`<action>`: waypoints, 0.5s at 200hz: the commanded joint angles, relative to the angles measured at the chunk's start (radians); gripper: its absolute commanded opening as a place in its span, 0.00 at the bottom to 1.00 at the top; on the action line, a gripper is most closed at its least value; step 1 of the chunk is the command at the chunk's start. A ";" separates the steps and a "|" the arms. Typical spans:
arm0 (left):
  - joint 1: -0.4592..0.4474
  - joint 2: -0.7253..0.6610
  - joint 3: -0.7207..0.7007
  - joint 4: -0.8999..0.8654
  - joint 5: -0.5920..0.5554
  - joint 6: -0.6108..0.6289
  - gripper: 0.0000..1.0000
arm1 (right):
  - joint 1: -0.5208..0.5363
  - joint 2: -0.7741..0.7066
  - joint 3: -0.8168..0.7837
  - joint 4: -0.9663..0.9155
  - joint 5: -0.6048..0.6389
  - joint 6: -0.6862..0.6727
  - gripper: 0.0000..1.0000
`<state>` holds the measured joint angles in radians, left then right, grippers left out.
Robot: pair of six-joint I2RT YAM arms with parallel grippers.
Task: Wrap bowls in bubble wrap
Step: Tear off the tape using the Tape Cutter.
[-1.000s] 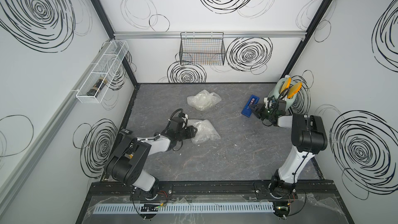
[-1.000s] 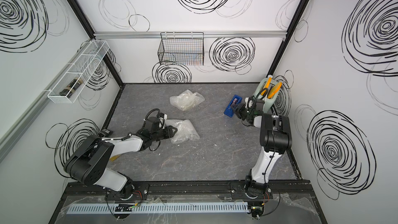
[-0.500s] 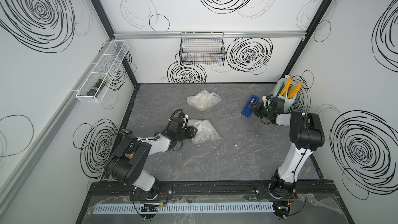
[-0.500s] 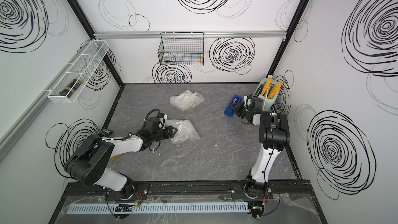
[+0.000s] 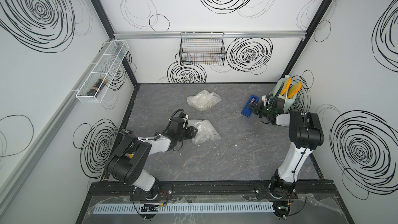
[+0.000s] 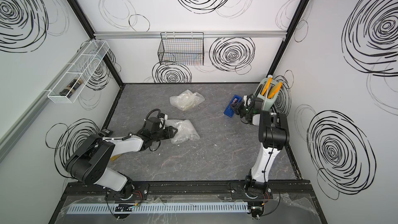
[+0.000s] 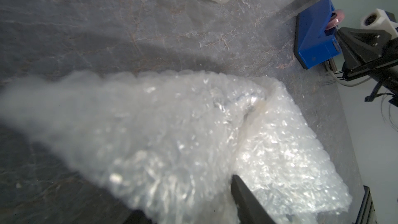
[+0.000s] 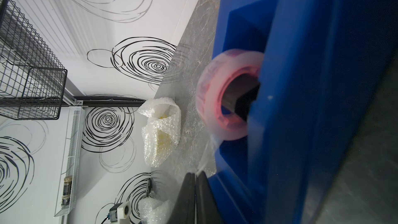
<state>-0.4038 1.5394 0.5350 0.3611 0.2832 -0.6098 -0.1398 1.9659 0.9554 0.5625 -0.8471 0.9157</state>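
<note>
**A:** How many of each on the tabletop?

**B:** Two bundles of bubble wrap, one blue tape dispenser with one tape roll in it, and two tools. The back bundle lies well apart from the dispenser on the left arm's side, about level with it. The front bundle lies even farther from the dispenser, toward the left arm's base.

**A:** And the bowls?

**B:** One bowl shows as a yellow patch through the back bundle in the right wrist view. The film hides whatever the front bundle holds.

**A:** The left tool?

**B:** The left tool sits at the front bundle's edge, on the side away from the dispenser. Its fingers stand about half apart, clamped on a thick fold of that wrap, which fills the gap.

**A:** The right tool?

**B:** The right tool is right against the dispenser. Its fingers are pressed together on the free end of a clear tape strip running from the roll.
</note>
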 commanded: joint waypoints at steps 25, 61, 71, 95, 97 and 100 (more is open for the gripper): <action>-0.006 0.008 0.003 -0.002 -0.007 0.012 0.52 | 0.003 -0.011 -0.028 0.065 -0.056 0.047 0.00; -0.006 0.005 0.002 -0.003 -0.007 0.012 0.52 | 0.017 -0.059 -0.040 0.073 -0.074 0.051 0.00; -0.006 0.005 0.002 -0.004 -0.006 0.012 0.52 | 0.021 -0.079 -0.049 0.075 -0.076 0.056 0.00; -0.006 0.002 0.002 -0.007 -0.008 0.013 0.52 | 0.028 -0.126 -0.075 0.076 -0.076 0.069 0.00; -0.006 0.002 0.002 -0.007 -0.009 0.013 0.52 | 0.031 -0.131 -0.078 0.075 -0.075 0.068 0.00; -0.007 0.002 0.002 -0.007 -0.008 0.013 0.52 | 0.032 -0.135 -0.081 0.072 -0.076 0.068 0.00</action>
<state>-0.4042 1.5394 0.5350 0.3603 0.2832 -0.6090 -0.1280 1.9148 0.8963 0.6060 -0.8635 0.9653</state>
